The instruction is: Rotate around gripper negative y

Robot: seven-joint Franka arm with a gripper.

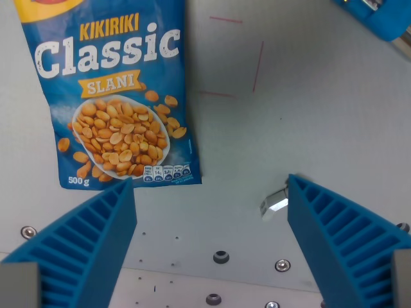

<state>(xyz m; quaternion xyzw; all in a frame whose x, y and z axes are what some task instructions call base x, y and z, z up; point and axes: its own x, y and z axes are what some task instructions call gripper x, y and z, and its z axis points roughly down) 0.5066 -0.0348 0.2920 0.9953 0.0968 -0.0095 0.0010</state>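
Blue ribbed fingers [90,250] fill the bottom corners of the wrist view, one at lower left, the other at lower right. Gripper [212,186] is spread wide, jaws well apart, nothing between them; released state.

Between and below the fingers: a pale grey table [308,109] with a lighter strip along the bottom edge. Several round screw heads [221,257] sit on that strip and just above it, scattered across the lower part of the frame. One more screw shows at far left, near the left finger's outer edge.

Just beside the right finger's inner tip, a small shiny metal piece [275,204] lies on the surface, tilted. Cannot tell whether it touches the finger.

Above the left finger: a blue snack bag [112,90] lying flat, print facing up. Reads "KIKIRIKI Classic SLANI", 500 g, with a picture of a bowl of peanuts. Bag's bottom edge is just above the left fingertip; cannot tell contact. Top of bag is cut off by the frame.

Farther out, to the right of the bag: thin red lines [257,67] marked on the table, forming a broken cross.

Top right corner: part of a blue object [379,16], mostly out of frame, not identifiable.
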